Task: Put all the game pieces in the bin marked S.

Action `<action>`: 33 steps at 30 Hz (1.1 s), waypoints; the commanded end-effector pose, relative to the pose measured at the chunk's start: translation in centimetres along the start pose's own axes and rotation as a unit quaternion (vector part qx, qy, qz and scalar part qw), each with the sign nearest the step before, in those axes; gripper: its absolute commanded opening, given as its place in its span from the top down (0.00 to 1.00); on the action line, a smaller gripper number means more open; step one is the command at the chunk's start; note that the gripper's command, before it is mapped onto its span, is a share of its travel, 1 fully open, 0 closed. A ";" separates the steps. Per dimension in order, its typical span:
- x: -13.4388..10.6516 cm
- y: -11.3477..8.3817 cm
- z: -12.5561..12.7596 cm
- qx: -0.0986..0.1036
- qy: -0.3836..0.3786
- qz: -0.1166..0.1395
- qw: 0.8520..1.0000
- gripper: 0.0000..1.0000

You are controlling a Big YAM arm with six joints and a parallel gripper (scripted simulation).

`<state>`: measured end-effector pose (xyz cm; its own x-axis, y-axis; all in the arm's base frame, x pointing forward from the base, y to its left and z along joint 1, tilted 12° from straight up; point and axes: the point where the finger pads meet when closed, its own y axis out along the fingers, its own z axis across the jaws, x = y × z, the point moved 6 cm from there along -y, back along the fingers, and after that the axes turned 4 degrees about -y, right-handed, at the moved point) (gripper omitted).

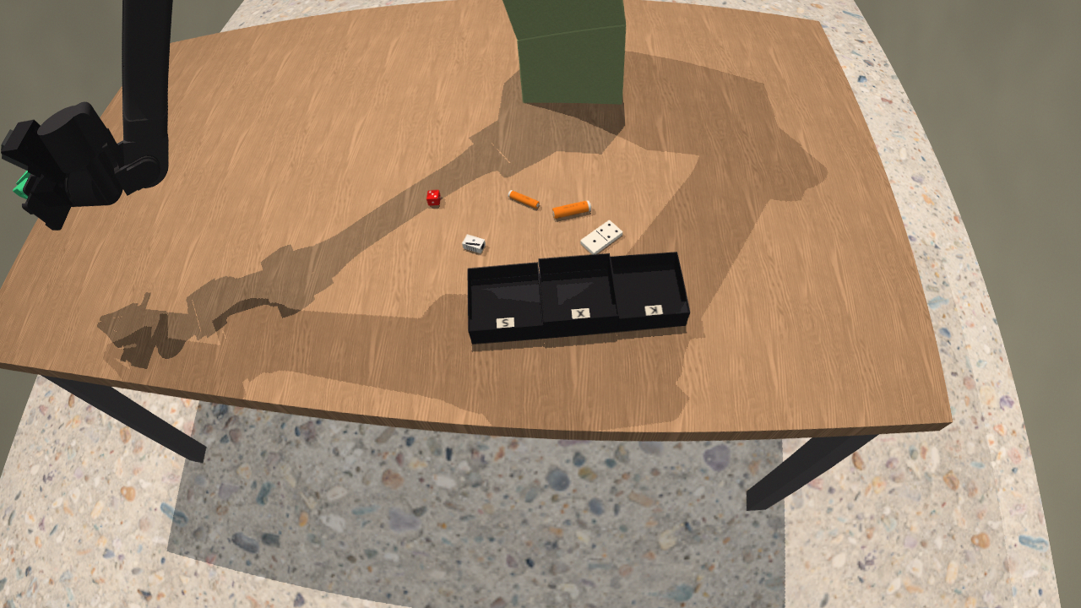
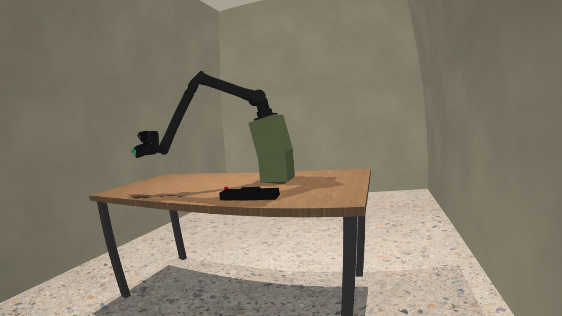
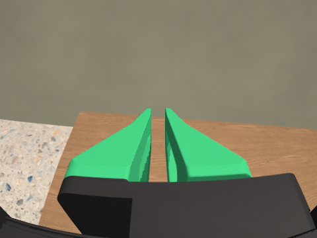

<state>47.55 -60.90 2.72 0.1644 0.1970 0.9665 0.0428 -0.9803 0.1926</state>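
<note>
A red die (image 1: 432, 198) (image 2: 225, 188) lies on the table left of two orange cylinders. A white domino with black dots (image 1: 601, 236) lies flat behind the bins. The bin marked S (image 1: 483, 333) (image 2: 229, 195) is black, the leftmost of three side by side in the top view, and looks empty. My gripper (image 1: 21, 185) (image 2: 134, 150) (image 3: 158, 116) is shut to a narrow gap with nothing between its green fingers. It hangs high over the table's left end, far from the die, domino and bins.
Black bins X (image 1: 579, 331) and K (image 1: 654, 323) stand right of S. Two orange cylinders, one slim (image 1: 524, 199) and one thicker (image 1: 571, 209), lie behind them. A small silver block like a sharpener (image 1: 474, 244) lies behind bin S. The green pedestal (image 1: 572, 64) (image 2: 275, 157) stands at the back.
</note>
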 end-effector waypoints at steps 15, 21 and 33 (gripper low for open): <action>4.7 -7.6 7.6 0.114 -0.020 0.042 0.992 0.91; 5.0 -11.3 9.7 0.162 -0.042 0.069 0.983 0.91; 5.4 -17.7 11.9 0.254 -0.089 0.123 0.955 0.91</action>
<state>57.38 -44.80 -0.96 0.4427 -0.0155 0.8965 0.4143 -0.8832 -0.2199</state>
